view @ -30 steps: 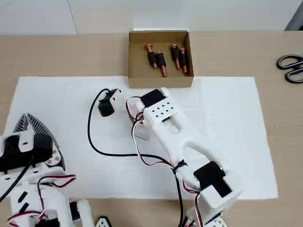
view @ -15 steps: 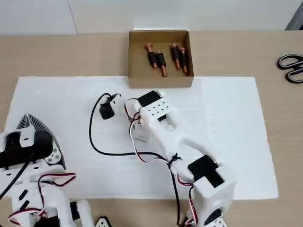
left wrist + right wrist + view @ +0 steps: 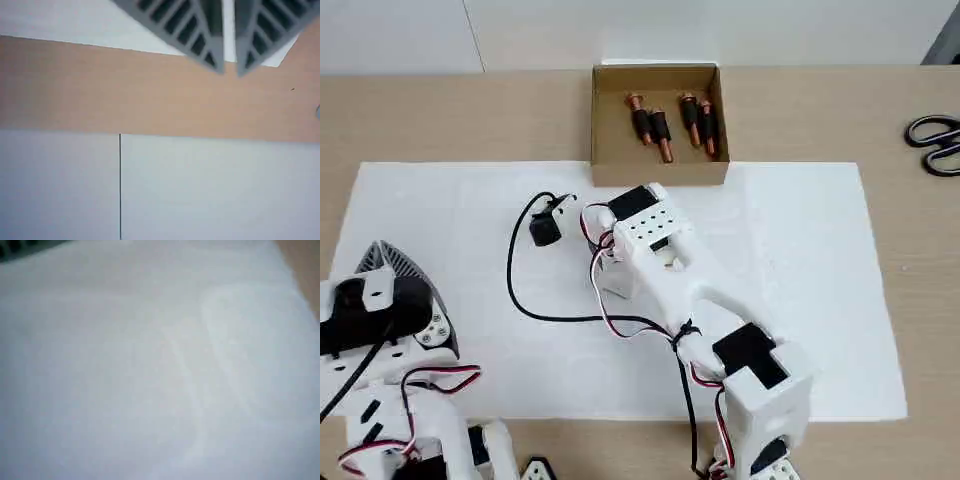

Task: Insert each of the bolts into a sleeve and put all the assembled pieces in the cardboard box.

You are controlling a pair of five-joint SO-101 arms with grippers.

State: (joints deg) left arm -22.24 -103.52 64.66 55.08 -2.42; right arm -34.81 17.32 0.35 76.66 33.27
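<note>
Pale wood forms the bench [image 3: 440,120], and a large white paper sheet [image 3: 800,280] covers most of its middle. At the sheet's far edge sits the open cardboard box [image 3: 660,174], its near wall just over the paper's border. Inside lie four assembled pieces, copper-coloured bolts [image 3: 665,151] pushed through black sleeves [image 3: 642,125]. They lie as two pairs side by side, one pair toward the box's left wall and one toward its right, all roughly lengthwise and none standing up. Black-handled scissors [image 3: 932,143] lie on bare wood at the far right, well apart from the box. The right arm [image 3: 665,260] stretches from the near edge across the sheet toward the box, its wrist low over the paper just short of the box's near wall. A small black camera module [image 3: 545,224] on a looping black cable [image 3: 512,290] lies beside it. Whether the right hand is open or closed cannot be told, and the right wrist view looks closely at the white paper. The left arm [image 3: 380,420] is folded at the near left corner. The left hand [image 3: 386,258] points away over the sheet's corner; in the left wrist view its grey ribbed fingers [image 3: 195,35] stand almost together, a thin slit between them, and they grip nothing.
</note>
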